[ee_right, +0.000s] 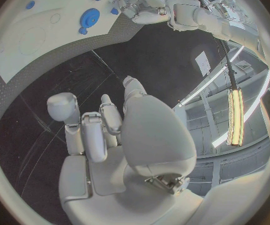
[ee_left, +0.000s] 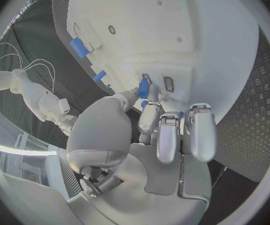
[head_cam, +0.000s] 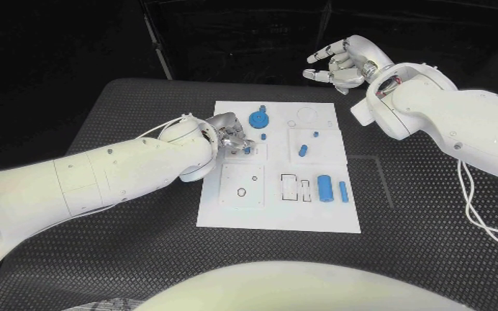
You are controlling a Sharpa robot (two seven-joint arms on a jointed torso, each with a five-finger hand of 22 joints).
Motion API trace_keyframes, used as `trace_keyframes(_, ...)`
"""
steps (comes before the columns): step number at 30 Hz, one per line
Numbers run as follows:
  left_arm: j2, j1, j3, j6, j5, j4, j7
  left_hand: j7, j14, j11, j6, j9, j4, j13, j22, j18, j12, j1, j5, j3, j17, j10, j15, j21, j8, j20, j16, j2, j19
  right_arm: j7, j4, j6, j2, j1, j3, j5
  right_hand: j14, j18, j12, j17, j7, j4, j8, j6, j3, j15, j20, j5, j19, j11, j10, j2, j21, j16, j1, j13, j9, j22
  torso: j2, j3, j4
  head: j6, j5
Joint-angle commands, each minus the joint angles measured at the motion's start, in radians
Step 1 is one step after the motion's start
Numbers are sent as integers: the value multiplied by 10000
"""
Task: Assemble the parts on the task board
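Small blue part (ee_left: 143, 88) is sitting pinched in my left hand (head_cam: 230, 138)'s fingers (ee_left: 148, 116) over the task board (head_cam: 234, 214)'s left-centre; other blue parts (head_cam: 326, 188) are lying in the board's recesses. The board is resting mid-counter (head_cam: 124, 102). My right hand (head_cam: 342, 62) is hovering beyond the far edge, fingers apart, grasping nothing

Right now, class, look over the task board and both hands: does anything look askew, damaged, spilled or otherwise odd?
Nothing stands out. The task board lies flat and square on the table, with the blue parts spaced apart on it. The left hand pinches a small blue part over the board; the right hand is raised beyond the board's far edge, holding nothing.
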Motion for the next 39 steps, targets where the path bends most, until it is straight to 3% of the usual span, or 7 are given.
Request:
trace_keyframes(1, 4, -19, -21, 614, -106, 2, -136, -146, 1049, -69, 205, 22, -958, -28, 589, -201, -71, 31, 53, 833, 2634, 33, -96, 35, 65, -27, 31, -99, 54, 72, 8, 43, 6, 19, 8, 10, 758, 95, -21, 1439, -4, 11, 38, 63, -28, -72, -19, 65, -64, -30, 2, 93, -59, -64, 37, -5, -17, -14, 9, 2, -1, -19, 10)
trace_keyframes(26, 71, -19, -20, 750, -110, -146, -178, -172, 1049, -91, 280, 23, -990, -47, 602, -202, -89, 69, 47, 507, 2634, 42, -118, 29, 79, -52, 31, -213, 56, 98, -27, 38, 37, 19, 8, 35, 758, 98, -18, 1436, -7, 23, 44, 69, -36, -75, -23, 97, -67, -33, 4, 129, -71, -67, 10, -8, -17, -33, -3, 5, 5, -101, -15)
trace_keyframes(39, 75, -19, -20, 623, -109, -155, -157, -219, 1049, -127, 432, 22, -822, 8, 667, -214, -49, -66, 46, -248, 2634, 83, -149, 50, 112, -84, 31, -249, 91, 104, -45, 35, 39, 19, 8, 38, 756, 99, -22, 1427, -7, 29, 46, 70, -39, -76, -24, 104, -71, -33, 1, 140, -77, -71, -3, -14, -17, -44, 3, 4, 6, -89, -47)
